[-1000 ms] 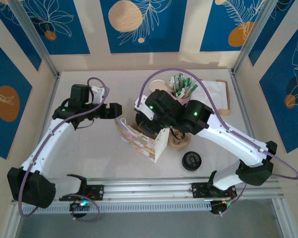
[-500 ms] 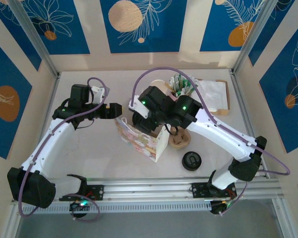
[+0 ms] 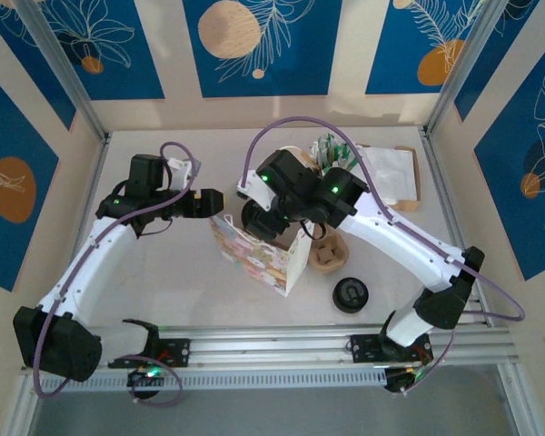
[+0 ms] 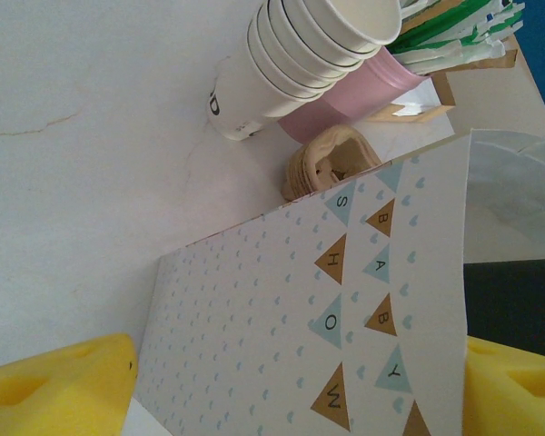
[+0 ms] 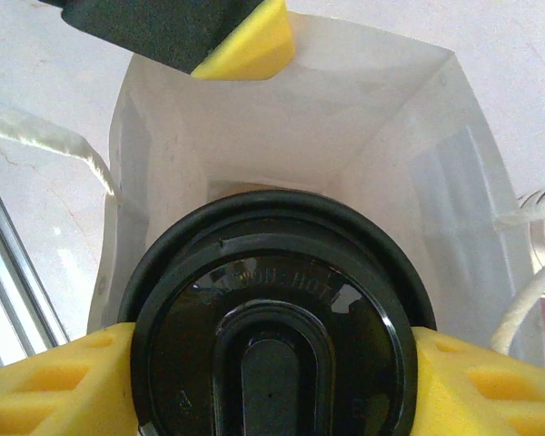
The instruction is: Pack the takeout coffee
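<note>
Right wrist view: right gripper [image 5: 272, 381] clamps 1 lidded cup [image 5: 272, 300] over 1 bag [image 5: 418, 154]; top view adds 1 loose lid [image 3: 351, 294] (left gripper [image 3: 211, 200] straddles bag, grip unclear).

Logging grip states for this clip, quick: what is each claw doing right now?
Left claw: closed on the paper bag.
Right claw: closed on the lidded coffee cup, over the bag.
</note>
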Controlling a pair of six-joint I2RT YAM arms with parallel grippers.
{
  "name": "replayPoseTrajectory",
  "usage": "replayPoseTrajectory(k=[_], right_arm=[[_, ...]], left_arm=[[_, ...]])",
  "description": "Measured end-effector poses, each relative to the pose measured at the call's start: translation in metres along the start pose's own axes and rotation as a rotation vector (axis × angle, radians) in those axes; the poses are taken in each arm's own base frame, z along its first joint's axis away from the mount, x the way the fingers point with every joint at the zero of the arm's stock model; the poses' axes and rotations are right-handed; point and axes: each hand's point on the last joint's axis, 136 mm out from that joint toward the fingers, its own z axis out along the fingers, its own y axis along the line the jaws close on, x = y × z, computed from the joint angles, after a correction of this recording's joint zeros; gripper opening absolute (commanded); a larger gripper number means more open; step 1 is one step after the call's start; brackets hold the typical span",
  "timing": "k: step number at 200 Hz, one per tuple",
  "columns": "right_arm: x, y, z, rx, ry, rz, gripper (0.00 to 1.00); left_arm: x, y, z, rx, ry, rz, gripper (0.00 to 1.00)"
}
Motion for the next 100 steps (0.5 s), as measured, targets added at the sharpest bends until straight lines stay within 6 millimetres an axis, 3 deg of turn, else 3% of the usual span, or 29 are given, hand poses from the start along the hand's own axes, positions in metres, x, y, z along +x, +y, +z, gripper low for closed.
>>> replayPoseTrajectory(k=[100], right_arm=[[0.003, 0.002, 0.033, -0.018, 0.058, 0.010, 0.52]], left_arm=[[0.001, 0.000, 0.000, 0.000, 0.002, 0.000, 0.82]])
